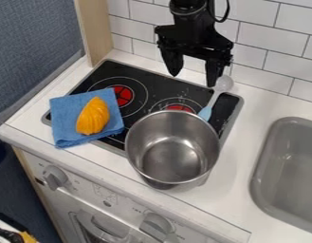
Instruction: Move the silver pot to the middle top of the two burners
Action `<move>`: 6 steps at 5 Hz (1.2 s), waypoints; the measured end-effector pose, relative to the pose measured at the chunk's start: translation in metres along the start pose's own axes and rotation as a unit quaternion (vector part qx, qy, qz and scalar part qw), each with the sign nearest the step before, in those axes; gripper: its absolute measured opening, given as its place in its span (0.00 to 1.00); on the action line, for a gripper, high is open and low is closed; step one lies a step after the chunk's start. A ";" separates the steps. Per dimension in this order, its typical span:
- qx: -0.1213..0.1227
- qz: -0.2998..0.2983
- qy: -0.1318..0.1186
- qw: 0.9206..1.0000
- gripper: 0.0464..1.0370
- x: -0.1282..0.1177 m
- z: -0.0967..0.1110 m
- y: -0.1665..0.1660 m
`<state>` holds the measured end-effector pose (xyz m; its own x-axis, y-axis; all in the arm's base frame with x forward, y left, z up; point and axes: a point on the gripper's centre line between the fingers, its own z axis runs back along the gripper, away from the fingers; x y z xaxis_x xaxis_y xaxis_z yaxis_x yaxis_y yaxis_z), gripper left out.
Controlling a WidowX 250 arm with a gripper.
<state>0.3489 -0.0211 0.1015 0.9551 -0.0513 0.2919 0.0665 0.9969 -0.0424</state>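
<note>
The gripper [193, 78] hangs over the back edge of the stove, behind the pot, open with its two fingers well apart and nothing between them. The silver pot [172, 147] stands upright at the stove's front right, partly over the front edge onto the white counter. Two burners show red centres: the left burner [123, 96] is uncovered towards the back left, and the right burner [179, 108] is partly hidden behind the pot's rim.
A blue cloth [67, 117] with a yellow-orange ridged object [93, 116] on it covers the stove's left front. A spoon-like utensil [214, 100] with a light blue end lies right of the right burner, behind the pot. The grey sink [286, 166] is at the right.
</note>
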 end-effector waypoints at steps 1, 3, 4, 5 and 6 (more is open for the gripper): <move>-0.002 0.000 0.016 1.000 0.96 -0.006 -0.010 0.000; -0.029 -0.086 0.000 0.996 0.96 -0.035 0.008 -0.051; -0.033 -0.110 0.007 0.993 0.96 -0.065 0.015 -0.070; -0.033 -0.104 0.046 0.993 0.96 -0.085 -0.001 -0.072; -0.038 -0.102 0.088 0.990 0.96 -0.099 -0.024 -0.073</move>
<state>0.2567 -0.0907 0.0527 0.9547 -0.2672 0.1306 0.2780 0.9578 -0.0726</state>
